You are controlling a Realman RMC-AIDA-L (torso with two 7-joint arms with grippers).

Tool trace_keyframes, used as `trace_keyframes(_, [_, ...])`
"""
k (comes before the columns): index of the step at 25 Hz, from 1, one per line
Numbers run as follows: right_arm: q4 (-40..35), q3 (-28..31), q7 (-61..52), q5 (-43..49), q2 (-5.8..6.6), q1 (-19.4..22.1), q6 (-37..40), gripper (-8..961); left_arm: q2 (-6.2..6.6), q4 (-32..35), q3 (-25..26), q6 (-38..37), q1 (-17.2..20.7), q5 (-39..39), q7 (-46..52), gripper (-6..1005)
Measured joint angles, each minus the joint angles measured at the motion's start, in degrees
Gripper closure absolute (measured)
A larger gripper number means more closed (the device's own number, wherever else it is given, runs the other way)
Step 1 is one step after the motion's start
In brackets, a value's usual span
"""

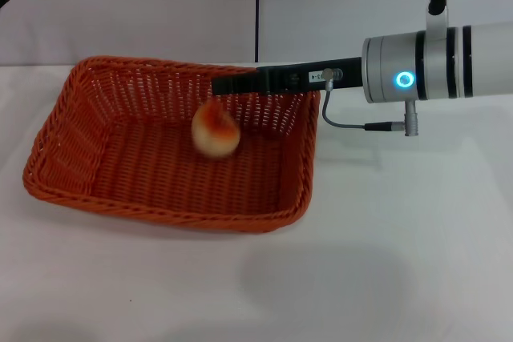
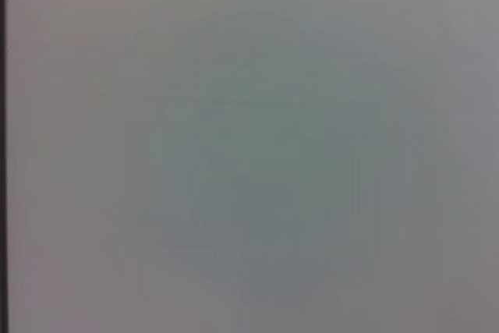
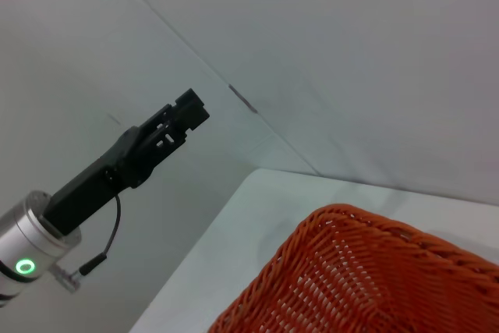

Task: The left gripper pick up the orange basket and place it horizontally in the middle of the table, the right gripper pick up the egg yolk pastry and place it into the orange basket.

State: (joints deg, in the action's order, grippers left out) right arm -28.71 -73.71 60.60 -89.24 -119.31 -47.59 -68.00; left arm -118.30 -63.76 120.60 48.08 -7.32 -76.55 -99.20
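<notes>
The orange basket lies flat on the white table, left of centre; one corner of the basket shows in the right wrist view. The egg yolk pastry is inside the basket, near its middle, and looks slightly blurred. My right gripper reaches in from the right and hovers over the basket's far side, just above the pastry, nearly closed and holding nothing. My left gripper is raised off the table beyond the basket's left side. The left wrist view shows only a plain grey surface.
A grey wall with a dark vertical seam stands behind the table. The right arm's thin cable hangs beside the basket's right rim. White tabletop extends in front of and to the right of the basket.
</notes>
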Motion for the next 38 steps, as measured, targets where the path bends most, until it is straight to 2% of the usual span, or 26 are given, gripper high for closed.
trace_keyframes(8, [-1.9, 0.7, 0.2, -1.3, 0.22, 2.0, -2.7, 519, -0.06, 0.4, 0.1, 0.4, 0.0, 0.1, -0.5, 429])
trace_keyframes(11, [-11.0, 1.1, 1.4, -4.1, 0.49, 7.1, -8.4, 390, 0.06, 0.5, 0.1, 1.0, 0.0, 0.1, -0.8, 428])
trace_keyframes(12, [-15.7, 1.7, 3.1, -5.8, 0.56, 10.3, -11.1, 347, 0.06, 0.6, 0.1, 1.0, 0.0, 0.1, -1.1, 428])
trace_keyframes(13, [-15.7, 1.7, 3.1, -5.8, 0.56, 10.3, -11.1, 345, 0.06, 0.6, 0.1, 1.0, 0.0, 0.1, -1.1, 428])
trace_keyframes(14, [-20.5, 3.3, 5.4, -7.3, 0.60, 14.2, -14.2, 343, 0.06, 0.6, 0.2, 1.0, 0.0, 0.1, -1.2, 428])
trace_keyframes(15, [-20.5, 3.3, 5.4, -7.3, 0.60, 14.2, -14.2, 342, 0.05, 0.8, 0.5, 1.0, 0.0, 0.1, -1.2, 428])
trace_keyframes(16, [-24.3, 5.5, 7.4, -7.7, 0.58, 17.7, -16.5, 340, 0.05, 1.0, 0.9, 1.1, 0.0, 0.1, -1.4, 427])
trace_keyframes(17, [-24.3, 5.5, 7.4, -7.7, 0.58, 17.7, -16.5, 338, 0.07, 1.2, 1.2, 1.1, 0.0, 0.1, -1.5, 427])
trace_keyframes(18, [-25.9, 7.0, 8.6, -7.7, 0.51, 19.5, -17.6, 336, 0.09, 1.5, 1.7, 1.2, 0.0, 0.1, -1.8, 427])
trace_keyframes(19, [-27.9, 10.5, 11.0, -7.6, 0.35, 23.0, -19.4, 336, 0.11, 2.1, 2.7, 1.6, 0.1, 0.2, -2.6, 427])
trace_keyframes(20, [-27.9, 10.5, 11.0, -7.6, 0.35, 23.0, -19.4, 337, 0.11, 2.1, 2.7, 1.6, 0.1, 0.2, -2.6, 412])
trace_keyframes(21, [-28.1, 14.5, 13.9, -7.6, 0.17, 25.7, -21.4, 337, 0.11, 2.5, 3.6, 2.4, 0.2, 0.2, -3.2, 396])
trace_keyframes(22, [-28.1, 14.5, 13.9, -7.6, 0.17, 25.7, -21.4, 337, 0.11, 2.5, 3.6, 2.4, 0.2, 0.2, -3.2, 396])
trace_keyframes(25, [-27.1, 22.2, 21.3, -7.5, -0.14, 30.5, -25.4, 338, 0.04, 3.1, 5.1, 4.4, 0.5, 0.4, -4.1, 397])
trace_keyframes(28, [-25.5, 25.4, 25.2, -7.4, -0.14, 32.2, -26.6, 337, -0.01, 4.4, 7.6, 7.4, 0.6, 1.0, -5.5, 398])
trace_keyframes(30, [-22.0, 30.3, 29.8, -6.7, 0.18, 34.0, -27.6, 336, -0.11, 8.2, 12.3, 14.2, 0.8, 3.3, -9.6, 399])
trace_keyframes(33, [-20.1, 33.6, 31.9, -5.6, 0.33, 34.6, -27.9, 337, -0.08, 11.4, 15.6, 19.4, 1.0, 5.2, -12.7, 400])
trace_keyframes(34, [-18.5, 36.9, 34.0, -4.7, 0.35, 35.0, -28.1, 338, -0.02, 17.3, 22.3, 28.3, 1.4, 7.1, -17.9, 401])
trace_keyframes(35, [-17.7, 38.1, 34.9, -4.7, 0.35, 35.1, -28.3, 338, -0.02, 17.3, 22.3, 28.3, 1.4, 7.1, -17.9, 401])
trace_keyframes(37, [-16.7, 39.3, 36.2, -4.8, 0.35, 35.2, -28.4, 339, 0.09, 22.2, 28.0, 34.4, 1.6, 7.5, -21.4, 402])
trace_keyframes(38, [-15.7, 40.5, 37.3, -5.0, 0.38, 35.2, -28.5, 338, 0.09, 22.2, 28.0, 34.4, 1.6, 7.5, -21.4, 402])
